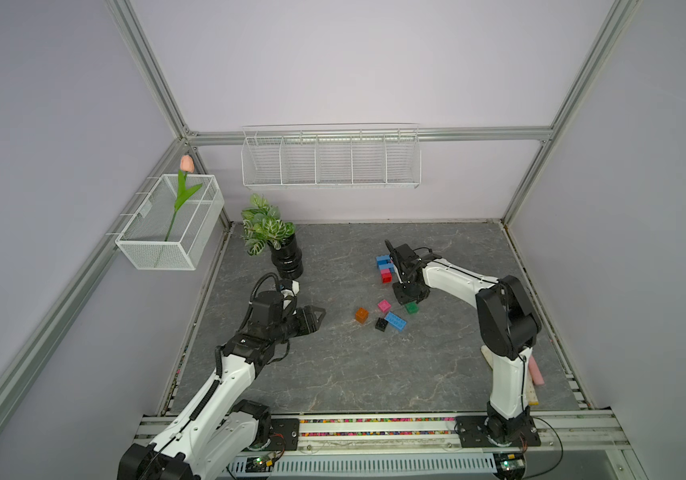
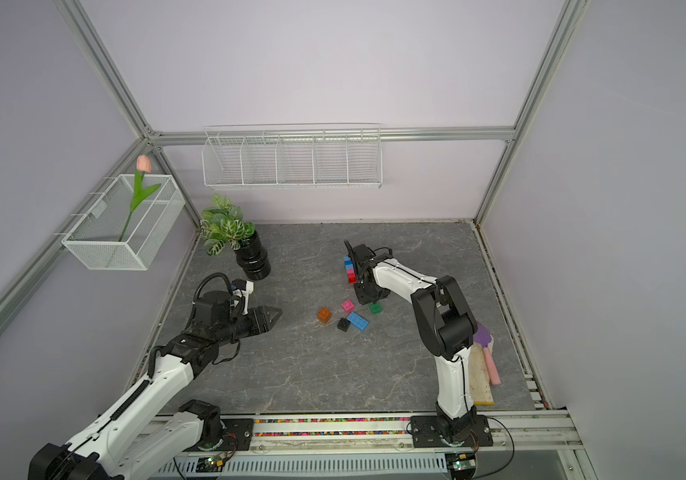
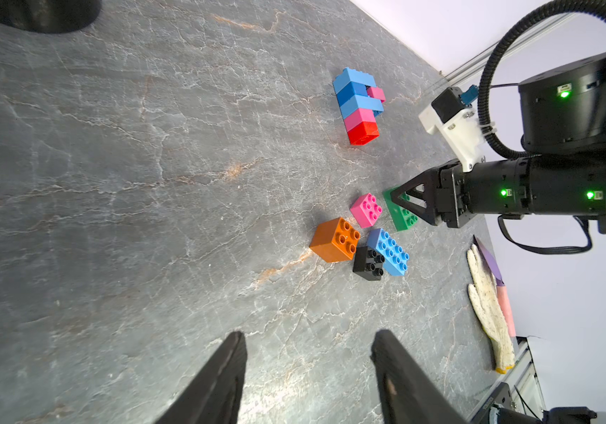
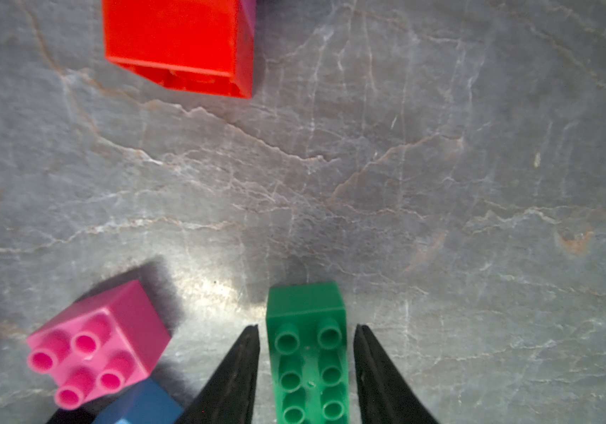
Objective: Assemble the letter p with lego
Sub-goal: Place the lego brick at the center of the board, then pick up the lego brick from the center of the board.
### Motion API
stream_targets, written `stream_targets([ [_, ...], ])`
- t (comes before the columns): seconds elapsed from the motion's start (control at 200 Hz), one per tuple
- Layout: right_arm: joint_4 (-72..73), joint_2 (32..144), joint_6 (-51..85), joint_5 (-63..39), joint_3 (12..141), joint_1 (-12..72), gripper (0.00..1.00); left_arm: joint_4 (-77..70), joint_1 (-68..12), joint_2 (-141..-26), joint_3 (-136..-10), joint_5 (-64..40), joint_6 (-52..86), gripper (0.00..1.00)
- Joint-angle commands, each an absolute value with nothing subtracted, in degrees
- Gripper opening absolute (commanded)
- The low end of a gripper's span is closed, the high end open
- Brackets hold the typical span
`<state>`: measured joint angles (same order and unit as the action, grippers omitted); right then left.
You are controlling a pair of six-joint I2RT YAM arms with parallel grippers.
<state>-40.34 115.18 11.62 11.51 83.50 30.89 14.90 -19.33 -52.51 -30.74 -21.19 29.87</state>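
A joined lego stack of blue, pink and red bricks lies on the grey table; it also shows in the left wrist view. Loose bricks lie nearer: pink, orange, black, a light blue oblong and a green oblong. My right gripper is down over the green brick, open, one finger on each long side with a thin gap to either. My left gripper hovers open and empty to the left of the pile.
A potted plant in a black vase stands at the back left of the table. A knitted glove and a pink stick lie by the right arm's base. Wire baskets hang on the walls.
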Motion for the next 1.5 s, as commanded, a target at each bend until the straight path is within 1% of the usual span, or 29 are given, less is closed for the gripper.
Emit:
stream_targets([
  [0.0,-40.79,115.39,12.39,11.29,83.89,31.2,0.46,14.85,-19.11,-52.9,-32.43,-20.99,29.51,0.58],
  [0.64,-41.05,117.42,11.96,10.7,84.12,31.2,0.43,14.45,-19.07,-53.4,-32.61,-21.26,29.66,0.58],
  [0.89,-41.04,116.85,12.13,10.65,84.2,31.19,0.34,14.52,-19.12,-53.39,-32.69,-21.26,29.53,0.59],
  [0.99,-41.15,116.55,12.13,10.62,84.2,31.2,0.27,14.55,-19.07,-53.44,-32.69,-21.23,29.49,0.59],
  [1.07,-41.22,115.83,11.73,9.9,84.12,31.37,0.24,14.59,-19.04,-53.4,-32.61,-21.17,29.53,0.59],
  [1.18,-42.78,114.03,9.23,8.61,85.29,32.4,0.22,14.44,-19.07,-53.35,-32.35,-20.82,29.52,0.59],
  [1.33,-47.05,111.68,3.09,6.75,89.15,35.37,0.21,13.21,-19.04,-53.6,-31.39,-20.46,29.15,0.58],
  [1.499,-50.51,112.46,-4.7,3.62,93.59,38.64,0.2,11.94,-19.09,-54.36,-30.52,-19.86,27.19,0.59],
])
